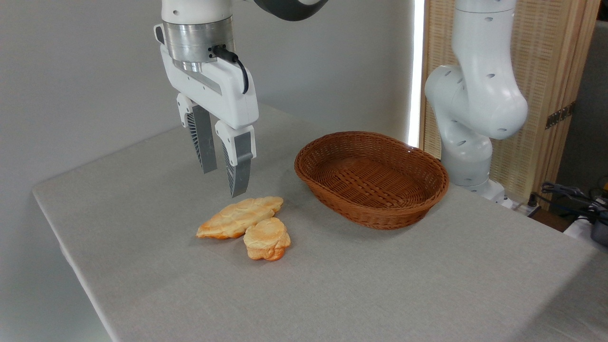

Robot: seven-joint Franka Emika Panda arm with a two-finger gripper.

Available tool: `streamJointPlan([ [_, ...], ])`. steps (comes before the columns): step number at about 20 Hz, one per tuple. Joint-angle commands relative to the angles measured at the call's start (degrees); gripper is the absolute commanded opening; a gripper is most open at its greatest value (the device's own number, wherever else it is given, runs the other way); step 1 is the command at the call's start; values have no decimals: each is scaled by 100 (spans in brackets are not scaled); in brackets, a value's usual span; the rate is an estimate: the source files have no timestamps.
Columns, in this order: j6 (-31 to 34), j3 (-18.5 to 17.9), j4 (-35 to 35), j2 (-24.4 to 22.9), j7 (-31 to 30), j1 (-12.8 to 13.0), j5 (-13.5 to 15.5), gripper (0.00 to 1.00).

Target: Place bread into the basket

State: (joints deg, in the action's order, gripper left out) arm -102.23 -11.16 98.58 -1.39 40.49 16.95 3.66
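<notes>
Bread (267,239) lies on the worktop (380,285), touching a longer loaf (240,217). Left of the basket (372,178), the tool (222,182) hangs above, fingers spread, gripping nothing.

The arm (475,95) is cut off by the top edge of the frame at upper right and again at upper centre, above the gripper (221,178). The table (380,285) runs out of frame at the bottom and right edges. The basket (371,178) near wall hides part of its floor. Cables (570,194) at right edge are too indistinct to identify.
</notes>
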Motion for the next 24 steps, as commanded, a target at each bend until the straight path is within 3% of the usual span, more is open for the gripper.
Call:
streamJointPlan([
  [1, 115, -71, -67, -10, 56, 37, 38, 100],
  [24, 238, -45, -67, -2, 47, 37, 29, 100],
])
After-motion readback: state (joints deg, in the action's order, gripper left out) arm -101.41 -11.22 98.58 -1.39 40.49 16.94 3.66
